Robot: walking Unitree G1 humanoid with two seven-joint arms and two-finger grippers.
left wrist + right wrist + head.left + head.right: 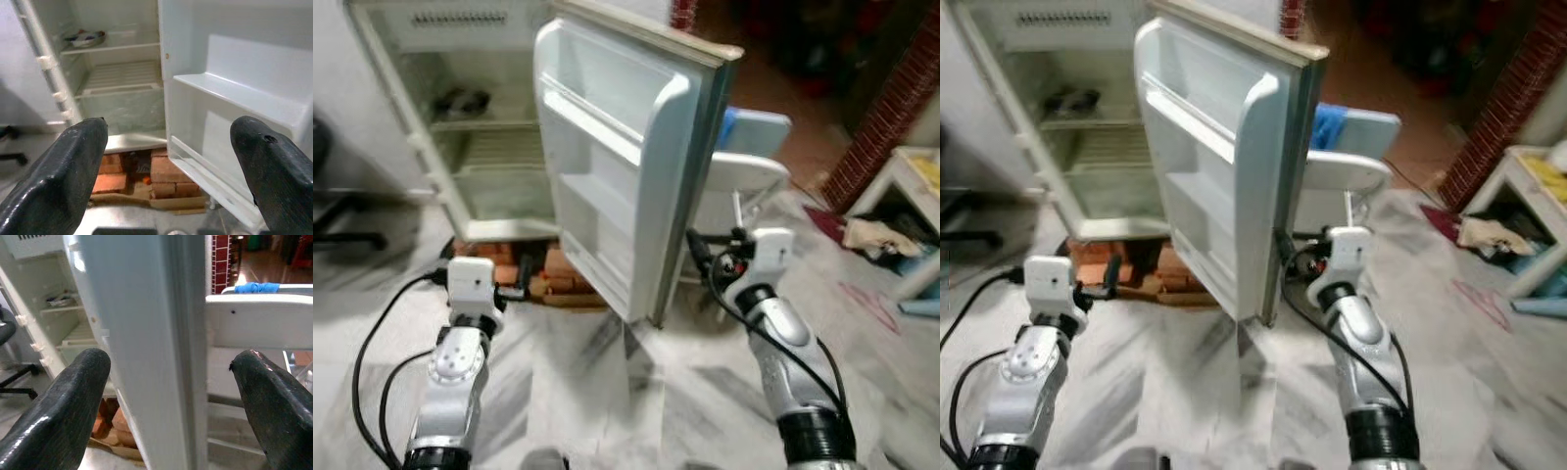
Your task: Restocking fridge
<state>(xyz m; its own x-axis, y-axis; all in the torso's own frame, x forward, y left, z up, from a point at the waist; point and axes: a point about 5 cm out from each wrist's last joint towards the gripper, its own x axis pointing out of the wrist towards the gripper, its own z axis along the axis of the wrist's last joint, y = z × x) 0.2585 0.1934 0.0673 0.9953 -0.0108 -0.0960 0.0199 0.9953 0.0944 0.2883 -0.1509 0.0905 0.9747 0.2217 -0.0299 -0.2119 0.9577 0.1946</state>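
Observation:
The white fridge [489,166] stands open, its wire and glass shelves nearly bare apart from a small dish [84,37] on the upper shelf. Its door [607,176] is swung out toward me, and the door racks are empty. My right gripper [171,367] is open, its two fingers just short of the door's outer edge low down without closing on it. Low in front of the cabinet, my left gripper [168,132] is open and holds nothing.
Red bricks [558,279] prop up the fridge on the marble floor. A white plastic chair [744,176] with a blue thing on it stands just behind the door. A low white table [911,176] with cloth is at the right, an office chair base [342,220] at the left.

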